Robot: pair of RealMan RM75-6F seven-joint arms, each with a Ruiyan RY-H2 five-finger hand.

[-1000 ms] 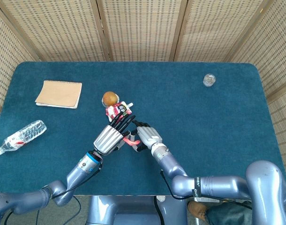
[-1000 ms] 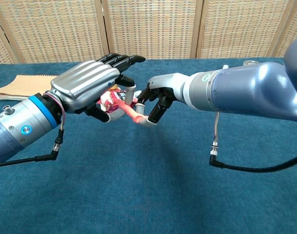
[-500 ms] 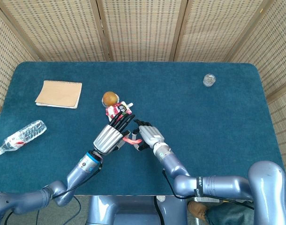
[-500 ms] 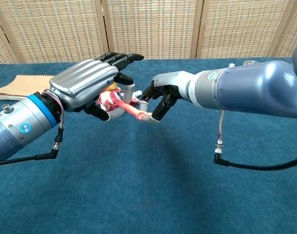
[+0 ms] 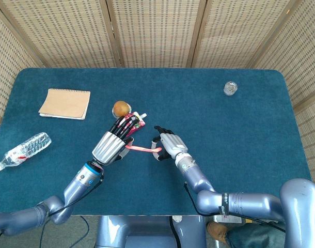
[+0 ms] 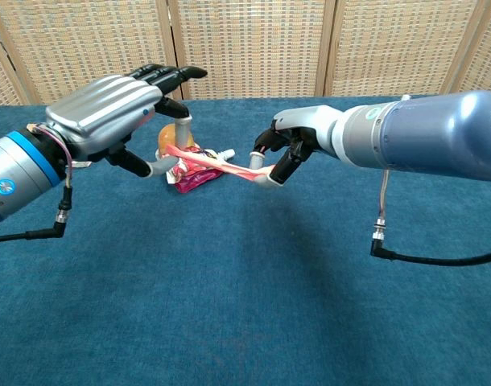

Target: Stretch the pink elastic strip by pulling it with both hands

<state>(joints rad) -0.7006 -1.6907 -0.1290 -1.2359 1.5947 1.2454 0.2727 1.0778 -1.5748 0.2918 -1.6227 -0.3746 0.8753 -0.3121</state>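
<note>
A dark blue cloth-covered table (image 5: 240, 134) stands before woven wicker screens (image 5: 152, 31). Above the middle of it, the left hand (image 5: 110, 145) and right hand (image 5: 168, 144) each pinch one end of the pink strip (image 5: 142, 149), which runs taut between them in the air. Just behind the strip lie a red snack packet (image 5: 131, 120) and a round fruit (image 5: 121, 108). Farther left sit a brown notebook (image 5: 65, 103) and a plastic bottle (image 5: 22, 150); a small clear glass (image 5: 230, 88) stands far right.

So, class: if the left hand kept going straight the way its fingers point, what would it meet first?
Probably the wicker screen, as the hand would pass above the red snack packet, which lies just past the left hand in the head view; the round fruit sits beyond. Exact height above the table is unclear.
</note>
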